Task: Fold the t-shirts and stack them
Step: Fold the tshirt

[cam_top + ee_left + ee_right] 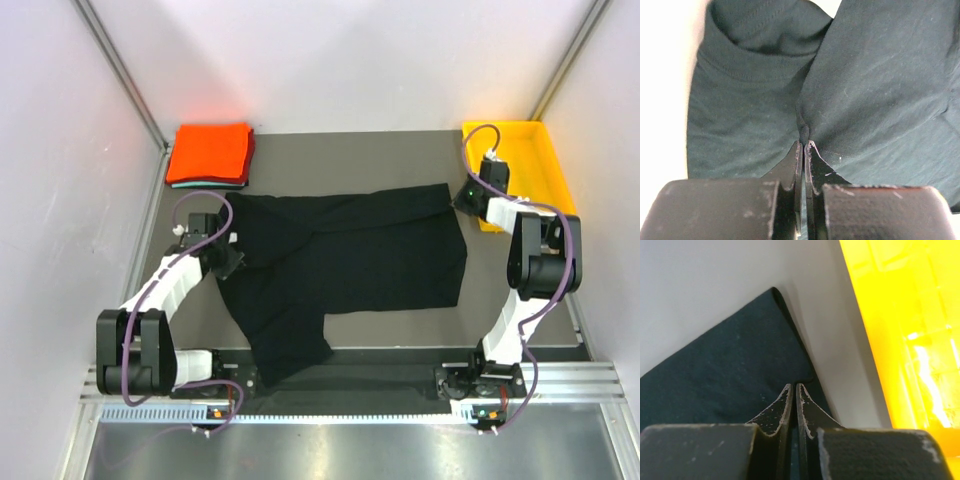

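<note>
Rumpled black t-shirt point(350, 255) spread wide, folded orange-red shirt point(210, 152) beyond

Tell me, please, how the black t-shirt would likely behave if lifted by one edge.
Probably floppy: the black t-shirt puckers where the left jaws pinch it, so it should sag and drape. Likely light for its size: it lies thin and flat on the table.

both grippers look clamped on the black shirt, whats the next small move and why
Probably open both grippers to let go of the shirt. The left gripper is shut on a pucker of the black t-shirt and the right gripper on its far right corner, while the shirt lies mostly spread out.
</note>
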You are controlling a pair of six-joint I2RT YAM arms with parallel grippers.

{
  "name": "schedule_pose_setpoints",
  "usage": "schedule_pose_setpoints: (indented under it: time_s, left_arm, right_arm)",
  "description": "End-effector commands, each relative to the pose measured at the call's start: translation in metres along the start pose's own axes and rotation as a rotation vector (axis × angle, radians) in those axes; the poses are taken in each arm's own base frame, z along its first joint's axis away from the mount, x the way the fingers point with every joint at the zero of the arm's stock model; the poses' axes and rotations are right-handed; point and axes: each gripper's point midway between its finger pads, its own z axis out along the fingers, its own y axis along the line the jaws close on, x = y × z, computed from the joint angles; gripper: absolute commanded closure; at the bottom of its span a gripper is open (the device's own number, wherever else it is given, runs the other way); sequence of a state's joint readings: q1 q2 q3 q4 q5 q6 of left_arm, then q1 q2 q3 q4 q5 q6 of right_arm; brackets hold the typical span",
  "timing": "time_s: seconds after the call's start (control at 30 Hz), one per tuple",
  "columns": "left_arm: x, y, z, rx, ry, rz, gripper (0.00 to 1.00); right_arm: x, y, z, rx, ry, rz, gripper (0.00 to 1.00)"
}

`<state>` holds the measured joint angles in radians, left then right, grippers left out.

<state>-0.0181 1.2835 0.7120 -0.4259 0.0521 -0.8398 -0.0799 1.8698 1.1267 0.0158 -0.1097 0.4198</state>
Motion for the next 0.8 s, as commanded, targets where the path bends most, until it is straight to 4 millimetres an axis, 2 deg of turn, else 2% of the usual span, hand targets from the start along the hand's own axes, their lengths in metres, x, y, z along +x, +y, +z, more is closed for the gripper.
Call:
schedule_pose_setpoints:
  time_s: [0.0,0.07,0.1,0.3,0.33,0.37,0.4,0.43,0.47,0.5,0.53,0.63,0.7,0.73,0.77]
  left_arm:
    - [-0.003,-0.001,-0.002,0.006,-0.038,0.002,1.00]
    - [-0.005,0.000,-0.003,0.000,-0.045,0.005,1.00]
    - [-0.004,0.001,-0.002,-0.002,-0.046,0.006,1.00]
    - [0.000,-0.001,-0.002,0.004,-0.027,0.012,0.99]
    - [0.002,-0.001,-0.002,0.006,-0.020,0.014,0.94]
    - [0.003,-0.001,-0.003,0.011,-0.012,0.017,0.86]
    - [0.004,-0.001,-0.005,0.010,-0.007,0.026,0.75]
    - [0.001,-0.005,-0.008,0.016,-0.013,0.031,0.70]
    - [-0.001,-0.004,-0.012,0.009,-0.021,0.036,0.67]
    - [-0.004,-0.007,-0.015,0.011,-0.031,0.036,0.63]
    - [-0.014,-0.017,-0.022,0.035,-0.057,0.038,0.61]
    - [-0.034,-0.041,-0.040,0.113,-0.125,0.063,0.55]
    - [-0.044,-0.058,-0.047,0.188,-0.166,0.092,0.55]
    - [-0.043,-0.064,-0.045,0.223,-0.163,0.102,0.54]
    - [-0.040,-0.072,-0.043,0.267,-0.139,0.116,0.53]
  right_arm:
    - [-0.011,0.002,0.001,0.026,-0.029,-0.017,0.97]
    - [-0.017,0.004,0.003,0.026,-0.037,-0.020,0.99]
    - [-0.009,0.000,0.003,0.040,-0.006,-0.017,0.99]
    - [-0.009,0.002,-0.001,0.057,0.010,-0.010,0.82]
    - [-0.018,0.005,-0.006,0.060,-0.004,-0.009,0.77]
    - [-0.015,0.003,-0.011,0.086,0.019,-0.001,0.73]
    - [-0.020,0.003,-0.018,0.103,0.012,0.010,0.70]
    - [-0.027,0.004,-0.023,0.125,0.000,0.011,0.65]
    - [-0.019,0.001,-0.031,0.155,0.038,0.012,0.63]
    - [-0.019,-0.004,-0.037,0.195,0.034,0.017,0.61]
    - [-0.023,0.000,-0.047,0.201,0.021,0.013,0.59]
    - [-0.006,-0.009,-0.070,0.251,0.055,0.011,0.59]
    - [0.002,-0.011,-0.088,0.270,0.063,0.015,0.59]
    - [0.010,-0.009,-0.093,0.269,0.074,0.011,0.59]
    - [0.028,-0.017,-0.098,0.288,0.110,0.013,0.59]
